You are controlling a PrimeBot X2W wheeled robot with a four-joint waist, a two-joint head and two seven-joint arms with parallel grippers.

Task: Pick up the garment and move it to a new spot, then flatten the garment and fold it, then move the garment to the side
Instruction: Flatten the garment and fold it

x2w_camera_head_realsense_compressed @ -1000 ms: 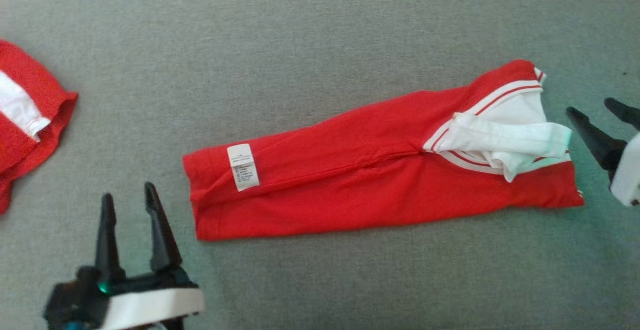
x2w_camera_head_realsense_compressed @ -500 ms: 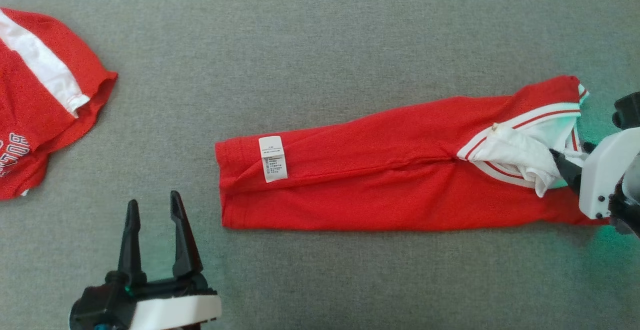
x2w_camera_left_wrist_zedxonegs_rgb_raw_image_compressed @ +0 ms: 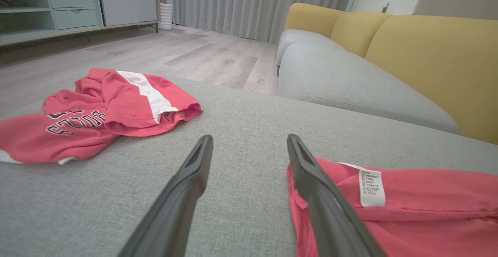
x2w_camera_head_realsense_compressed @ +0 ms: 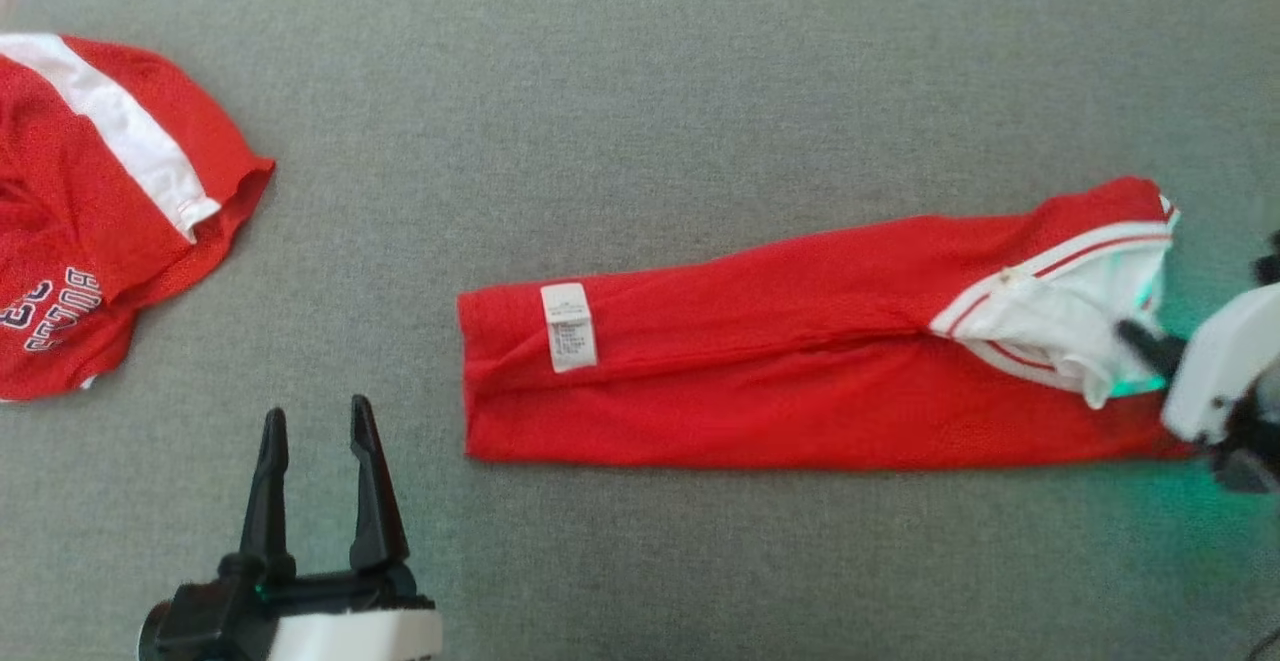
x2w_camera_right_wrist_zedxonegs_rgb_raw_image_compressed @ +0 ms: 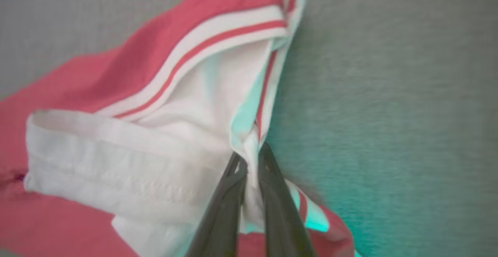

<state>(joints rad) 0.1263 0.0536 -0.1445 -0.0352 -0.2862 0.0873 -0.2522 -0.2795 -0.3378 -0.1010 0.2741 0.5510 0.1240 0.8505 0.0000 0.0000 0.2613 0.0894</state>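
- The right gripper [x2w_camera_right_wrist_zedxonegs_rgb_raw_image_compressed: 251,156] is pinching, with its two dark fingers closed together, the white edge with red stripes at the right end of the red garment [x2w_camera_head_realsense_compressed: 780,381] — the cloth is bunching up between the fingertips.
- The red garment is lying folded into a long, narrow band across the grey cushion [x2w_camera_head_realsense_compressed: 640,91], and its right end is reaching to the right gripper.
- A white care label [x2w_camera_head_realsense_compressed: 568,326] is showing on top near the left end of the band.
- The left gripper [x2w_camera_head_realsense_compressed: 316,411] is standing open and is holding nothing; it is hovering over the grey cushion just beside the lower left corner of the red garment, and I cannot tell if it is touching it.
- A second red jersey [x2w_camera_head_realsense_compressed: 90,221] — with a white stripe and dark lettering — is lying crumpled at the far left, well apart from the folded one.
- In the left wrist view, a yellow backrest [x2w_camera_left_wrist_zedxonegs_rgb_raw_image_compressed: 428,55] and a wooden floor [x2w_camera_left_wrist_zedxonegs_rgb_raw_image_compressed: 186,51] are showing behind the cushion.
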